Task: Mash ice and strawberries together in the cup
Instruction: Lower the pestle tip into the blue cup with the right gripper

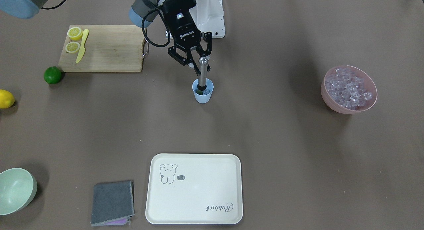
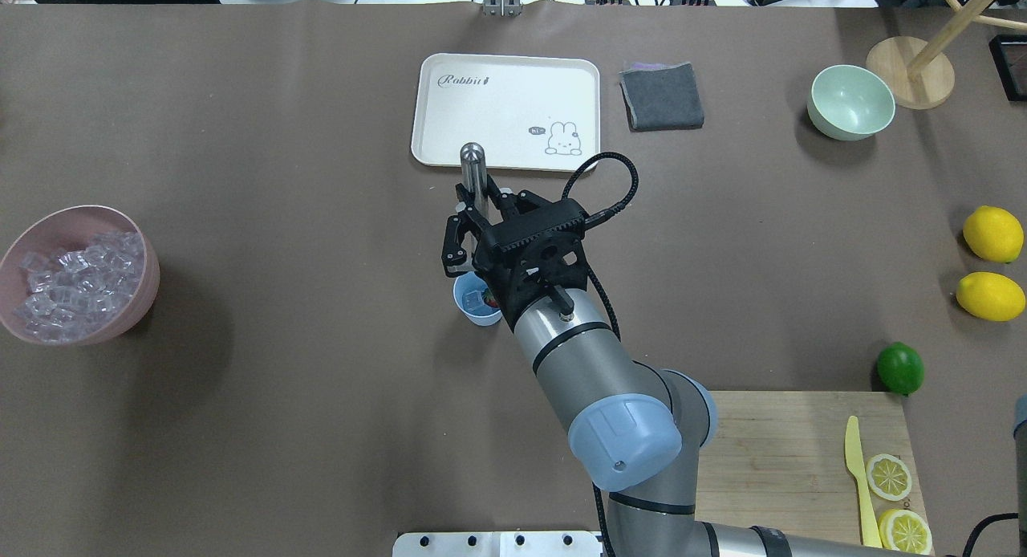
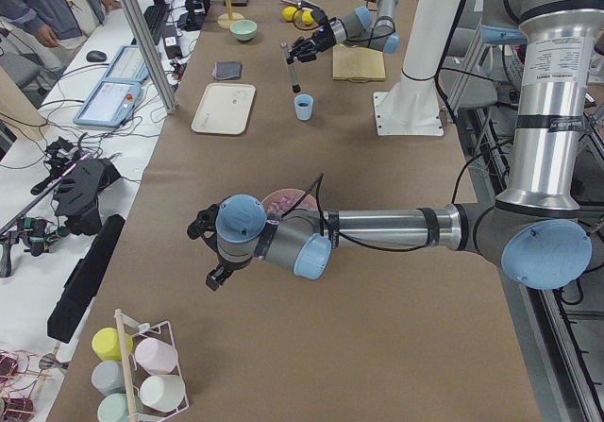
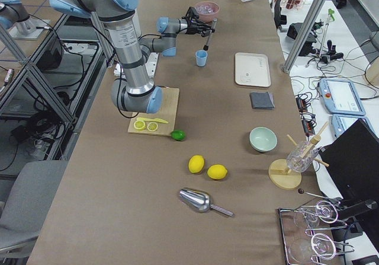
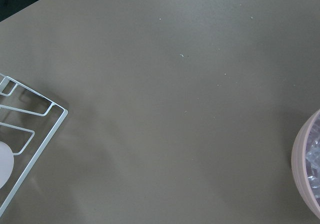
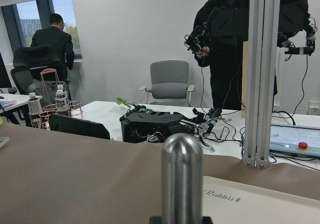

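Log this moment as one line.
right hand: shut on masher | masher: tip at cup mouth | cup: strawberry inside | left hand: state unclear

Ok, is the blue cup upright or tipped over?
Upright. The cup stands on its base with its open rim facing up, as the front, overhead and both side views show.
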